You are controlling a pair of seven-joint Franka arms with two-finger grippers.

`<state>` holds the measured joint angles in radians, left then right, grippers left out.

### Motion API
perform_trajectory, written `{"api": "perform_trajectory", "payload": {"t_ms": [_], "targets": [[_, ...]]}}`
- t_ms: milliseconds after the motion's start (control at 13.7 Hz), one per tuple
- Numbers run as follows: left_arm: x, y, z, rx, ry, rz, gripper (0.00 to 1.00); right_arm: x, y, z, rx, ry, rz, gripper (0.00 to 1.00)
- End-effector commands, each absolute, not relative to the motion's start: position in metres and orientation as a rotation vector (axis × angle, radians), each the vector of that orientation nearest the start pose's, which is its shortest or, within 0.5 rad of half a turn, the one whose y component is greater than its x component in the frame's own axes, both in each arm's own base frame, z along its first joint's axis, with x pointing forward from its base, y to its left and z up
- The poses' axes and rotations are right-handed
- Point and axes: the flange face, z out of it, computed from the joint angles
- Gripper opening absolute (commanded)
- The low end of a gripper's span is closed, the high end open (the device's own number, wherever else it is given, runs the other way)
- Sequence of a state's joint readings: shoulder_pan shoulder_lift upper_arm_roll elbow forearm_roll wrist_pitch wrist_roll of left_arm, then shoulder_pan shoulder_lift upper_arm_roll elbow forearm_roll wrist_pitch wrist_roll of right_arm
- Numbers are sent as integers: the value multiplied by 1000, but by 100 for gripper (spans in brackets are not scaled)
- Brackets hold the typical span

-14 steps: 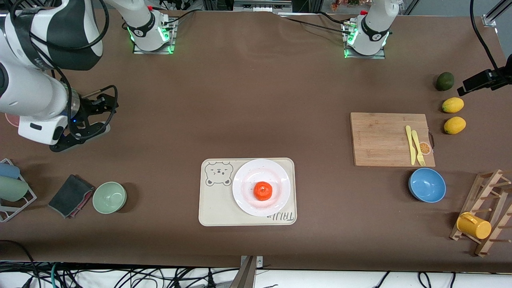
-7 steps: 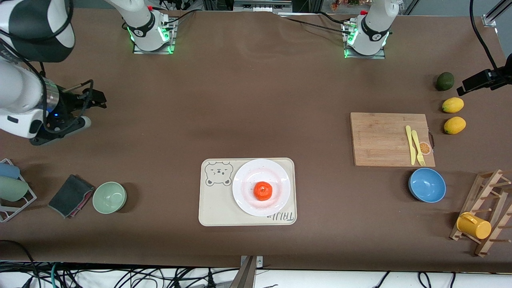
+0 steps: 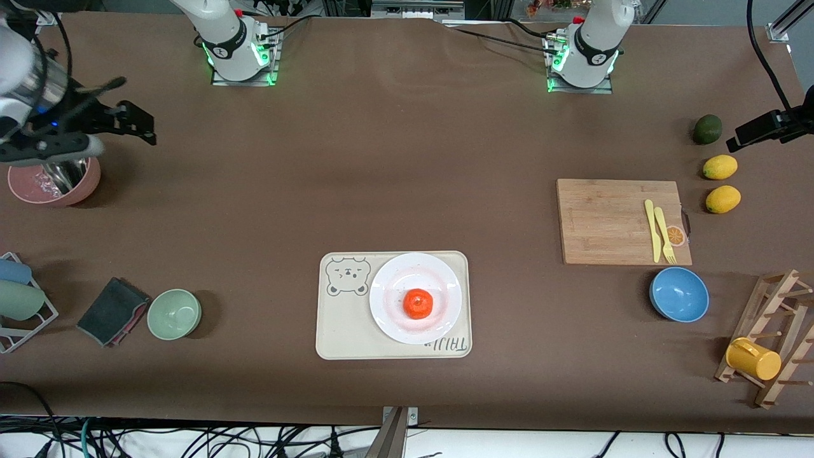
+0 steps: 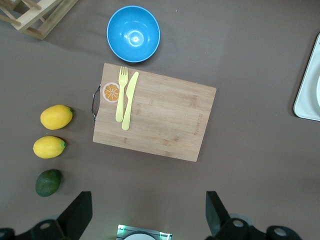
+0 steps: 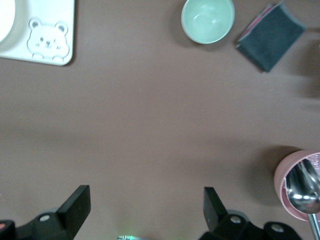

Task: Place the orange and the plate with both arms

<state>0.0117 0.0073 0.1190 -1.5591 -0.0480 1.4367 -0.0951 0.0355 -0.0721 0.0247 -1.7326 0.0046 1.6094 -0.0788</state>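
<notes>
Right claw (image 3: 137, 121) has risen, uncovering pink cup (image 3: 54, 181)

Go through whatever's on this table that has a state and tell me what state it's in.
orange: resting on the plate
plate: on the bear tray
left claw: open, empty
right claw: open, empty
blue bowl: upright, empty
yellow cup: tipped on rack

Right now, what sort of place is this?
Probably a robotics lab set up as a mock kitchen: two arm bases bolted to a brown-covered table, loose cables below its edge, and a cutting board with plastic cutlery.
</notes>
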Motion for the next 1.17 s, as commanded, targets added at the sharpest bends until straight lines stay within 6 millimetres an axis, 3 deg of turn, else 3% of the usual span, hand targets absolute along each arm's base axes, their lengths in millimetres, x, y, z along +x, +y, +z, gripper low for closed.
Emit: {"api": "perform_trajectory", "payload": {"t_ms": [0, 365, 1095], "targets": [[535, 66, 623, -3183, -359, 199, 100, 532, 22, 591, -3129, -152, 53, 100], [535, 65, 622, -3182, -361, 209, 100, 528, 21, 587, -3135, 126, 123, 100], [535, 63, 621, -3182, -356, 212, 100, 538, 21, 578, -3136, 102, 128, 100]]}}
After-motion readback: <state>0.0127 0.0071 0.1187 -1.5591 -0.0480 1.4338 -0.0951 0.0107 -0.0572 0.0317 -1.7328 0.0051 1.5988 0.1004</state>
